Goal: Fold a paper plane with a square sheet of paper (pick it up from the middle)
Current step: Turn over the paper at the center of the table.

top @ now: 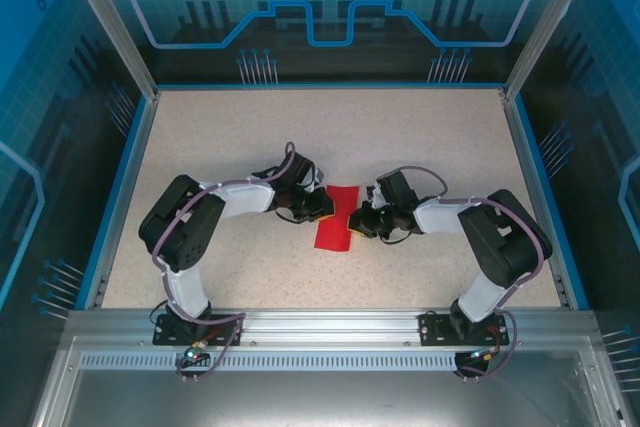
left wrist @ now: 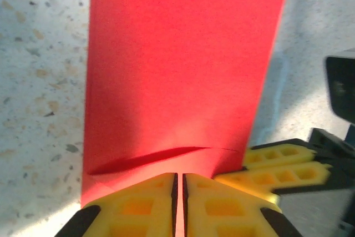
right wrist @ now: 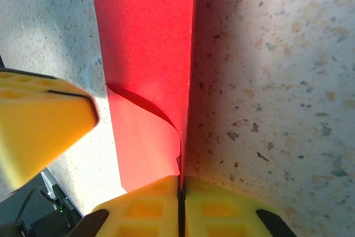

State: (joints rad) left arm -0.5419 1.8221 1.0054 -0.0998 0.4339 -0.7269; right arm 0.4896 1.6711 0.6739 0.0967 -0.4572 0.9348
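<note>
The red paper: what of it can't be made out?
- Top external: side edges of the red paper, under the left gripper and right gripper; folds too small.
- Left wrist: near edge, behind the yellow jaws.
- Right wrist: far end cut off at top; near edge behind jaws.

**Top view.** Bright, even light from above. The speckled beige tabletop (top: pixel 250 137) is sharp, with short, soft shadows under the arms. The blue translucent wall panels (top: pixel 330 7) show faint reflections.

**Left wrist view.** The thin bright red sheet of paper (left wrist: pixel 183 65) is almost oversaturated, with a dark shadow line under its raised fold. The yellow moulded fingertips (left wrist: pixel 138 206) are out of focus.

**Right wrist view.** A broad shadow darkens the tabletop beside the paper's edge. The big yellow finger at the left (right wrist: pixel 39 120) is blurred.
</note>
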